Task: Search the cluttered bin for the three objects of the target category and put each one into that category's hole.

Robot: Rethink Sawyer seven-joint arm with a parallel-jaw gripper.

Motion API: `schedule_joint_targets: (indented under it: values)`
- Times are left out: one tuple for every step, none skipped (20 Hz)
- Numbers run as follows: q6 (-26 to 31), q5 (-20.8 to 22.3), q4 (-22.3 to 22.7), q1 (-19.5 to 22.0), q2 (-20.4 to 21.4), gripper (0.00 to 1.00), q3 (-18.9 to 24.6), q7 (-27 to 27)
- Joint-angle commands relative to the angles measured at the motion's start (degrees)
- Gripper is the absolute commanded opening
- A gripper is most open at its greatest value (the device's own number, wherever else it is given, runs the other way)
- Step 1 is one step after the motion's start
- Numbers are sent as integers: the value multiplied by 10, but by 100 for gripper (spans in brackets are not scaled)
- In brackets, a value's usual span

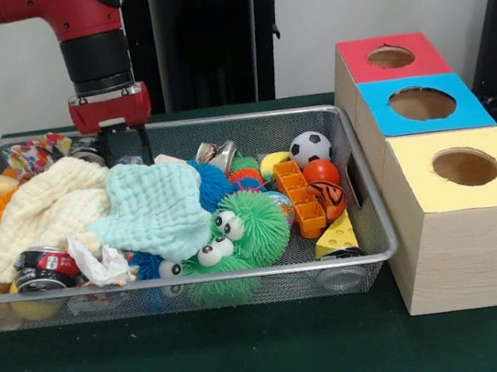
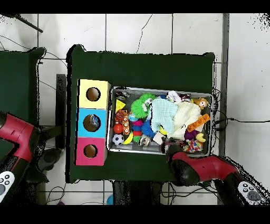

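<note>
Parted black jaws hang empty from the gripper (image 1: 125, 143) at the back rim of the bin, the two thin fingers pointing straight down with a gap between them and nothing in it. From where I stand the arm (image 1: 89, 42) comes down nearly vertical, which makes sense for reaching into a deep basket without snagging its sides.

Working down from the biggest things: the green table (image 1: 209, 367) carries everything. Three wooden boxes sit in a row just beside the bin, touching one another, each with a round hole on top: a yellow-topped box (image 1: 460, 212), a blue-topped box (image 1: 386, 111) and a red-topped box (image 1: 364, 54). They are close by, I would guess, so each drop needs only a short carry.

Next is the wire mesh bin (image 1: 376, 223), heaped full. A cream cloth (image 1: 44, 210) and a pale green cloth (image 1: 159, 208) lie over the middle and cover whatever is underneath, so the hunt likely means lifting or pushing them aside. A fuzzy green toy with eyes (image 1: 241, 229) rests against the green cloth.

Smaller still, toward the boxes: an orange block (image 1: 299, 199), a yellow cheese wedge (image 1: 337, 236), a soccer ball (image 1: 310, 147) and an orange ball (image 1: 322, 172) touching each other. Which category is wanted I cannot tell, though something already lies in the blue-topped box.
</note>
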State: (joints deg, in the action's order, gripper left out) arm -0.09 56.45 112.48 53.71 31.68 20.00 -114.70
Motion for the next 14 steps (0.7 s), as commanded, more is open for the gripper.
schedule_joint_targets:
  values:
    - [43, 47, -66, 7, -85, 0, -19, 18]
    - [42, 48, -66, 8, -86, 0, -18, 19]
    - [40, 48, -66, 10, -86, 0, -16, 20]
    - [43, 46, -66, 12, -86, 0, -13, 22]
    - [45, 45, -65, 15, -86, 0, -12, 23]
    - [57, 43, -65, 16, -86, 0, -9, 32]
    - [57, 43, -65, 16, -87, 0, -9, 32]
    - [57, 43, -66, 16, -88, 0, -9, 32]
    - [57, 44, -64, 17, -87, 0, -8, 34]
    - [56, 45, -63, 17, -87, 0, -9, 33]
    - [55, 45, -63, 17, -86, 0, -9, 33]
    - [56, 45, -62, 17, -85, 0, -9, 33]
    - [55, 44, -62, 16, -86, 0, -10, 32]
    - [56, 44, -61, 17, -85, 0, -9, 32]
